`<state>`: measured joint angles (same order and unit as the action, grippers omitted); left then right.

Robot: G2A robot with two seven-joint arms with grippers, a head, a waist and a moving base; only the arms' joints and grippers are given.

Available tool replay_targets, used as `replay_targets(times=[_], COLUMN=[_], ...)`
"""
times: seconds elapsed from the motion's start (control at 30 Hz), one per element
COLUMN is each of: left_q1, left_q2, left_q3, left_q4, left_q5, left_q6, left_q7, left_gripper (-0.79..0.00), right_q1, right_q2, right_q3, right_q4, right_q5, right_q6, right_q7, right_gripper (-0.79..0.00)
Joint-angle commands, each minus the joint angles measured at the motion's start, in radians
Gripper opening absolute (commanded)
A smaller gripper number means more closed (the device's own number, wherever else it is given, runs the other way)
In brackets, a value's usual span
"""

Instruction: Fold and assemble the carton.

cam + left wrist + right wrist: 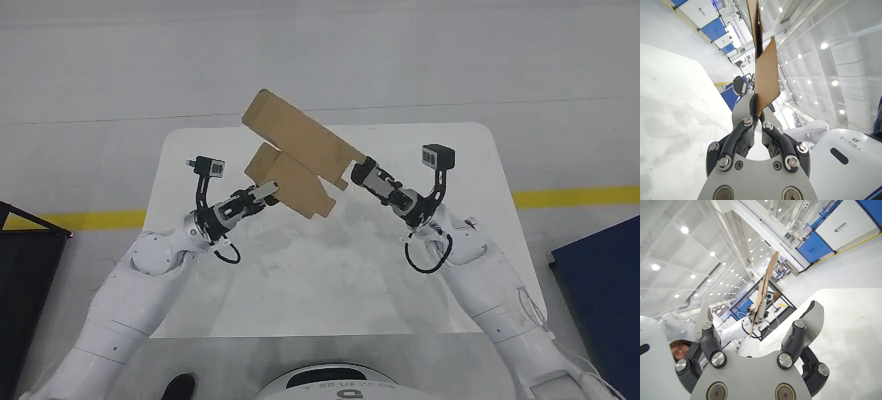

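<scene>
Aloft over the white bench [300, 290], a flattened brown cardboard carton [300, 150] is pinched at one flap by the left end effector [757, 111], clamped tight on the board. Near the carton's opposite edge, the right end effector [362, 170] sits spread wide, gripping nothing.

The carton [300, 150] is plain brown cardboard with no pattern. The left claw [757, 113] and the right claw [761, 308] are silver-grey metal with black links and pads. Beneath both claws the tabletop [300, 280] is white. Beyond them the pale grey floor [100, 80] carries a yellow stripe [100, 218].
</scene>
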<state>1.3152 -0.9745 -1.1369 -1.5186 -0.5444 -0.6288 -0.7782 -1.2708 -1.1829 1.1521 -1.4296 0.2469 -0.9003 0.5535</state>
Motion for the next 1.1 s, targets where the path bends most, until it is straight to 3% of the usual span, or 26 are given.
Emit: replay_targets(times=[0.0,0.1,0.23,0.5,0.67,0.7,0.73,0.77,0.93,1.07], left_q1=[-0.004,-0.01,-0.017,-0.02,-0.011,-0.008,-0.005,0.0,0.03,0.02], left_q2=[-0.003,-0.009,-0.016,-0.022,-0.024,-0.024,-0.023,-0.022,-0.022,-0.027], left_q3=[0.012,0.027,0.035,0.032,0.024,0.02,0.014,0.008,-0.033,-0.037], left_q4=[0.004,0.01,0.016,0.018,0.017,0.017,0.017,0.016,0.018,0.059], left_q5=[-0.007,-0.007,-0.005,0.011,-0.007,-0.023,-0.041,-0.068,-0.291,-0.332], left_q6=[0.013,0.01,0.001,-0.012,-0.016,-0.016,-0.014,-0.004,0.015,0.008], left_q7=[-0.026,-0.031,-0.026,-0.036,-0.054,-0.06,-0.065,-0.078,-0.152,-0.189], left_gripper=[-0.785,-0.785,-0.785,-0.785,-0.785,-0.56,-0.179,0.0,0.0,0.0], right_q1=[0.014,0.03,0.035,0.031,0.025,0.024,0.022,0.019,0.014,0.022], right_q2=[0.001,0.003,0.005,0.007,0.008,0.008,0.008,0.008,0.008,0.012], right_q3=[-0.009,-0.017,-0.023,-0.024,-0.024,-0.023,-0.023,-0.022,-0.033,-0.042], right_q4=[0.014,0.034,0.052,0.066,0.063,0.063,0.063,0.065,0.086,0.11], right_q5=[0.057,0.098,0.137,0.153,0.147,0.145,0.143,0.146,0.208,0.305], right_q6=[-0.004,-0.006,-0.021,-0.031,-0.028,-0.03,-0.032,-0.036,-0.04,-0.03], right_q7=[0.049,0.097,0.132,0.151,0.146,0.143,0.141,0.138,0.164,0.24], right_gripper=[-0.24,-0.425,-0.557,-0.77,-0.785,-0.785,-0.785,-0.785,-0.785,-0.785])
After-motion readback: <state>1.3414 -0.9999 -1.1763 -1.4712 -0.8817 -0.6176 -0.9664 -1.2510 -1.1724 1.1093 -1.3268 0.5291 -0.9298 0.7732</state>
